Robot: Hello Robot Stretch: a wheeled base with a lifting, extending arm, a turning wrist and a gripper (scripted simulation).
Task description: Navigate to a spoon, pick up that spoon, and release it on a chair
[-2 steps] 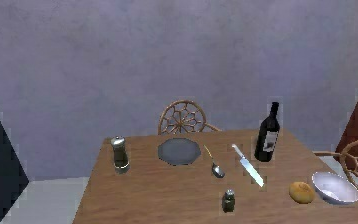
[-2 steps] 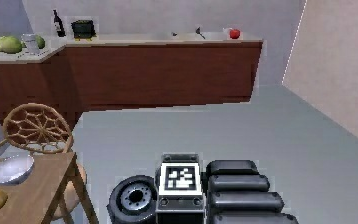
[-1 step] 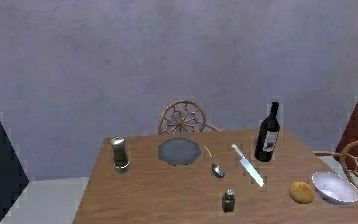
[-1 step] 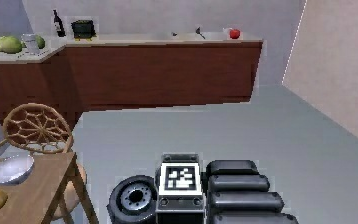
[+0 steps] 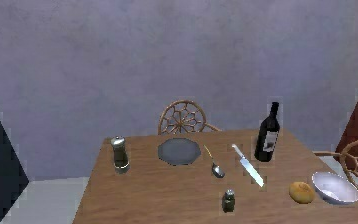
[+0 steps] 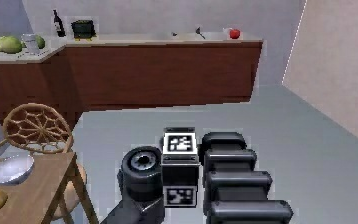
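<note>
The approach wants the base nearer the worktop [image 5: 157,188], side-on to the spoon [image 5: 217,169]; whether the end effector [image 6: 129,208] holds anything, I cannot tell.

The desk [image 5: 137,195] carries one plate [image 5: 180,151], one spoon [image 5: 217,169], one knife [image 5: 249,166], one bowl [image 5: 332,186], one yellow fruit [image 5: 302,191], one bottle [image 5: 269,133] and two shakers: a tall shaker [image 5: 120,153] and a small shaker [image 5: 228,200]. There are two chairs: a far chair [image 5: 187,118] and a side chair [image 5: 357,160]. The long desk [image 6: 157,70] bears one second bottle [image 6: 58,22], two green lumps [image 6: 9,44] and one red ball [image 6: 234,33].
</note>
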